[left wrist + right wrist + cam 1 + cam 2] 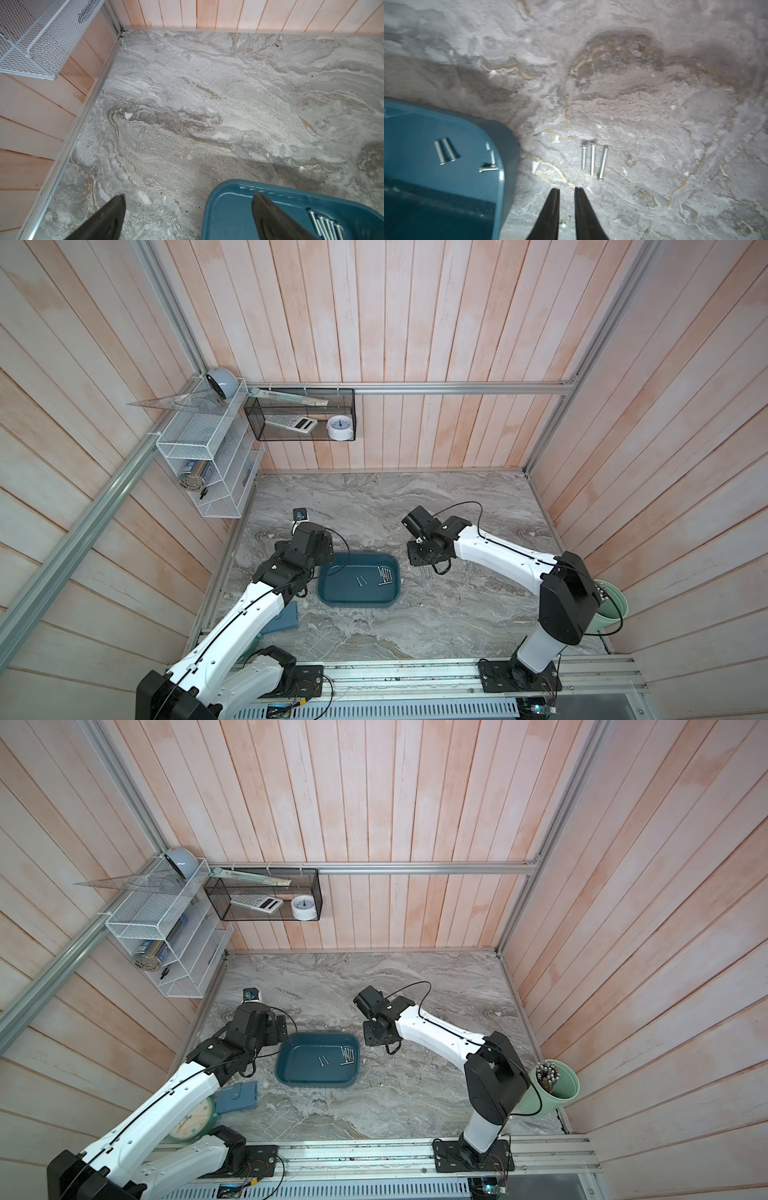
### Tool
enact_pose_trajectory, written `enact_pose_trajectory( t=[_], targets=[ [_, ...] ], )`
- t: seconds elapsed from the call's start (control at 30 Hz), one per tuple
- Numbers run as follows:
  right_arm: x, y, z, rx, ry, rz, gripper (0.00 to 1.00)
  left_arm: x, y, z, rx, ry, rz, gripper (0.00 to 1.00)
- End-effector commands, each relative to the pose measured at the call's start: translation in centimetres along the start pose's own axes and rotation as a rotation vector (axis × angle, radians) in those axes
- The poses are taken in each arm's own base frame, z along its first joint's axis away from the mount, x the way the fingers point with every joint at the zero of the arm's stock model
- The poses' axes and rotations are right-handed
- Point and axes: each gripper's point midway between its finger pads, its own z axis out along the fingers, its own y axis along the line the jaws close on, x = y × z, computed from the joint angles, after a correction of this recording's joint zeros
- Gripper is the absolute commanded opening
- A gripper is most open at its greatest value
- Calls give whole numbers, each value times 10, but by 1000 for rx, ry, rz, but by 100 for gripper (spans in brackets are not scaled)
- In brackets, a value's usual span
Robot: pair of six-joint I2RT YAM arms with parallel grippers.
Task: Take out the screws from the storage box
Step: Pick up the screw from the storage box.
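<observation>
Right tool (566, 190), tips barely apart & empty, hangs just outside the storage box (446, 187) by 3 screws (592, 159) on the desk (654, 104) (the rest lie inside the box), so reaching in, thin shafts may slip the pinch, and the left tool (189, 196), spread wide at the box's corner, could bump it.
</observation>
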Motion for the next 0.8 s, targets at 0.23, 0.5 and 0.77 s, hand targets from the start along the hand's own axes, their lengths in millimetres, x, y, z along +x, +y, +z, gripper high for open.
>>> enact_pose_trajectory(
  t=[0.23,0.5,0.77],
  targets=[
    [8,117,16,-39,64,-254,21,-5,3,-5,3,-24,-7,100],
    [14,101,46,-18,112,-221,21,-6,5,-6,-3,-31,-3,100],
    [20,90,72,0,161,-191,18,-6,5,-6,-2,-33,-3,100]
  ],
)
